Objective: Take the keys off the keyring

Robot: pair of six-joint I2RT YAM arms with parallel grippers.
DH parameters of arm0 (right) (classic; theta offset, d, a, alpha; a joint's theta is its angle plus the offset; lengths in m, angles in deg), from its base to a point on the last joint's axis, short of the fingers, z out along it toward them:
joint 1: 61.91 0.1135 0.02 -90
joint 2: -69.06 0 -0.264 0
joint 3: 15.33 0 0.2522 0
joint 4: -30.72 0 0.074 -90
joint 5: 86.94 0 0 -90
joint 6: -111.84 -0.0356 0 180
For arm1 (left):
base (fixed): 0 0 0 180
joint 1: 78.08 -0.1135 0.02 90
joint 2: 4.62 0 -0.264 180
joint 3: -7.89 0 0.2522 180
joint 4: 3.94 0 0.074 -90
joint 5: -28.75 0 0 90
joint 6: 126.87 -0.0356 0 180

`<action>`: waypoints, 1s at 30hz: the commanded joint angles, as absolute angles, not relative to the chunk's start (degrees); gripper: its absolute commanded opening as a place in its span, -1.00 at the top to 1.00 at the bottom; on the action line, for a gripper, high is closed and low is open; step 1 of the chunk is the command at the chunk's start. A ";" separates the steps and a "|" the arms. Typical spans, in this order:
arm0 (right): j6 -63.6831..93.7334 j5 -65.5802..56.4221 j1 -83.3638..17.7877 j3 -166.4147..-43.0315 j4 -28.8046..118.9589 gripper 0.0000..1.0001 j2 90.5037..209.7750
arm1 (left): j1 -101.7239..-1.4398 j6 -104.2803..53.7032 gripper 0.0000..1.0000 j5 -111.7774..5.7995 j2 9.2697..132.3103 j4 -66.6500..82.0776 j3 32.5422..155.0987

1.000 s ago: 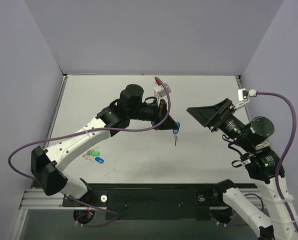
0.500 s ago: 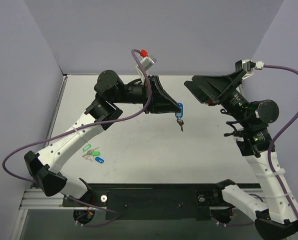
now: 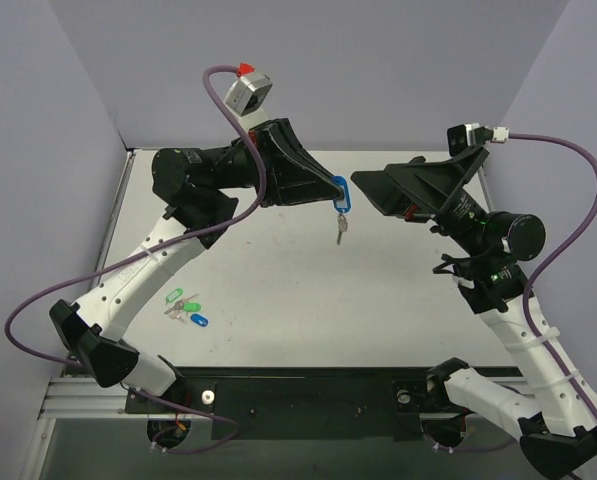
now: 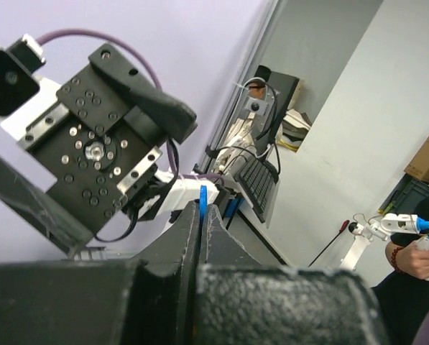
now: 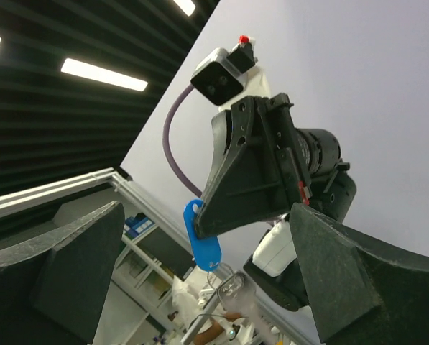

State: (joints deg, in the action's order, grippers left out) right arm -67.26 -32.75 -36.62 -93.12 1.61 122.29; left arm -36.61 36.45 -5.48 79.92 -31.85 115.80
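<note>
Grey bench [image 3: 278, 290] below: left gripper [image 3: 332, 187], jaws clamped on blue keyring [image 3: 341, 196], key [image 3: 340, 232] dangling; right gripper [image 3: 366, 195] near, jaws wide apart, empty.

A small blue oval plastic key tag [image 3: 341, 197] with a thin metal ring hangs well above the table, its long axis near vertical. Its upper end is pinched in the closed left gripper [image 3: 328, 189]. One small silver-grey metal key [image 3: 340, 231] dangles from the ring below the tag, attached.
</note>
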 commanded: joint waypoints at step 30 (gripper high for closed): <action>-60.87 -30.07 -22.98 -99.58 -0.96 -0.61 124.96 | -38.17 50.67 1.00 -11.07 88.29 -50.56 126.33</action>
